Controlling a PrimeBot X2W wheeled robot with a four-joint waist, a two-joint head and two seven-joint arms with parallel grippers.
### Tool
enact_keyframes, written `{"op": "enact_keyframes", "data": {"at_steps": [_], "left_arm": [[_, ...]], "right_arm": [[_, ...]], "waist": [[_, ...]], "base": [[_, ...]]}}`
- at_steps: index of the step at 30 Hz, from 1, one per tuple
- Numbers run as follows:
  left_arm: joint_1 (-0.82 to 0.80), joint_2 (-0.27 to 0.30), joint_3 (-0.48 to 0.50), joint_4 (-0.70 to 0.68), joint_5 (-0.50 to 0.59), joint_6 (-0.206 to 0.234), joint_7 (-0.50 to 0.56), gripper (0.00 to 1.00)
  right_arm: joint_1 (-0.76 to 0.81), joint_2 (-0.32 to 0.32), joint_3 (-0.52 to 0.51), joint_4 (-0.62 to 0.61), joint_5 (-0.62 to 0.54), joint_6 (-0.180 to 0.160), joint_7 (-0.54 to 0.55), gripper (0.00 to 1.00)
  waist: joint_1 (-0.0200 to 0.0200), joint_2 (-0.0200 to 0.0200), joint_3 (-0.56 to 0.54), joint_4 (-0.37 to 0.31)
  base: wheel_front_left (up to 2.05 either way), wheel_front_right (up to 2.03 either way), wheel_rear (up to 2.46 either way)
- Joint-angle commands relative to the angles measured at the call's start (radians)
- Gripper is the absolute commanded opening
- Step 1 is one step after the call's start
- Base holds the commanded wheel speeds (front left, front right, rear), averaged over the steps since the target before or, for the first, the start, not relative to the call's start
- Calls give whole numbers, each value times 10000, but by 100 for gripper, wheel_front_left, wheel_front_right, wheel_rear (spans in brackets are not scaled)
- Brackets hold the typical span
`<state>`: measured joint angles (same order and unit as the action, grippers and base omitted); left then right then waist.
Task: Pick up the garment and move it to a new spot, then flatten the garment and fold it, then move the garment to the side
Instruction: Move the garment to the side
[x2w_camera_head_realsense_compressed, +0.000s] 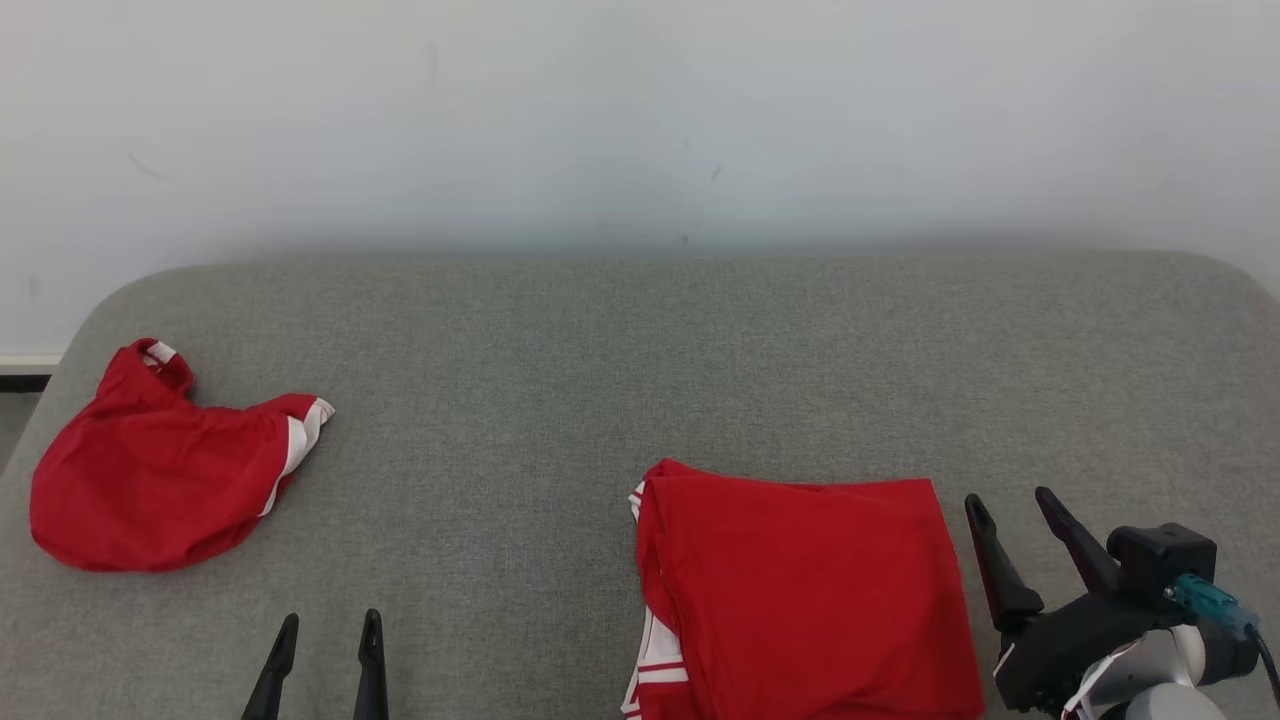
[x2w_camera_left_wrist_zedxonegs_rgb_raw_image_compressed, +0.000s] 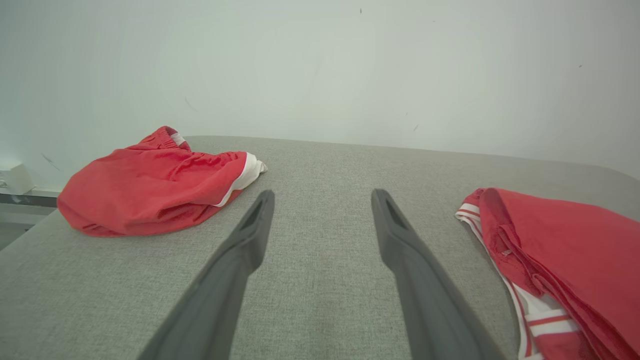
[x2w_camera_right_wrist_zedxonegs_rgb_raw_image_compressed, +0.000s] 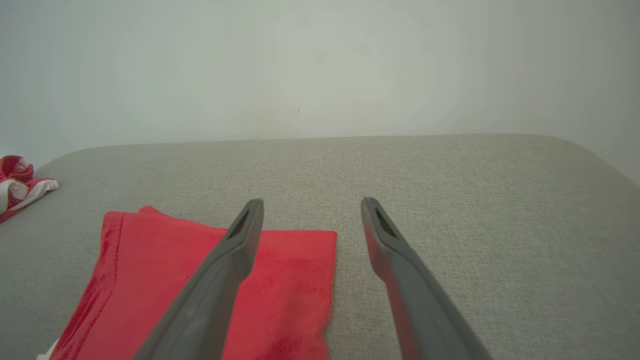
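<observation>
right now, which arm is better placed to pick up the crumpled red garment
Left. The open left gripper sits nearer the crumpled garment; the right gripper is on the far side of the folded garment.

You are looking at what seems a plain test room or lab, not a home. A grey, fabric-covered table (x2w_camera_head_realsense_compressed: 640, 330) with rounded corners stands hard against a scuffed white wall (x2w_camera_head_realsense_compressed: 640, 120), with a dark skirting strip (x2w_camera_head_realsense_compressed: 25, 380) low at the left. On the cloth lie a crumpled red garment (x2w_camera_head_realsense_compressed: 150, 470) and a folded red garment (x2w_camera_head_realsense_compressed: 810, 590).
</observation>
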<state>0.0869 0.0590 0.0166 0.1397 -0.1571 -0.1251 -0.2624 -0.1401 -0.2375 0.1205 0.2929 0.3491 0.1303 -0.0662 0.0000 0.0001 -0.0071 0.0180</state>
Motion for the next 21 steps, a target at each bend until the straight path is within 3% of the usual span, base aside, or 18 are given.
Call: {"op": "enact_keyframes", "data": {"at_steps": [1, 12, 21], "left_arm": [[-93, -18, -13, -2, 77, -58, -34, 100], [-558, -60, -174, -8, 27, -15, -34, 100], [-849, -80, -265, 83, -62, 58, -34, 100]], "right_arm": [[-171, -113, 44, 247, 13, 5, 105, 100], [-1440, -245, 412, 2584, 377, 5, 364, 100], [-1501, -26, 869, 3754, 1063, 5, 432, 100]], "waist": [[0, -1, 124, 107], [0, -1, 858, 489], [0, -1, 1125, 556]], "base": [[0, 0, 0], [0, 0, 0], [0, 0, 0]]}}
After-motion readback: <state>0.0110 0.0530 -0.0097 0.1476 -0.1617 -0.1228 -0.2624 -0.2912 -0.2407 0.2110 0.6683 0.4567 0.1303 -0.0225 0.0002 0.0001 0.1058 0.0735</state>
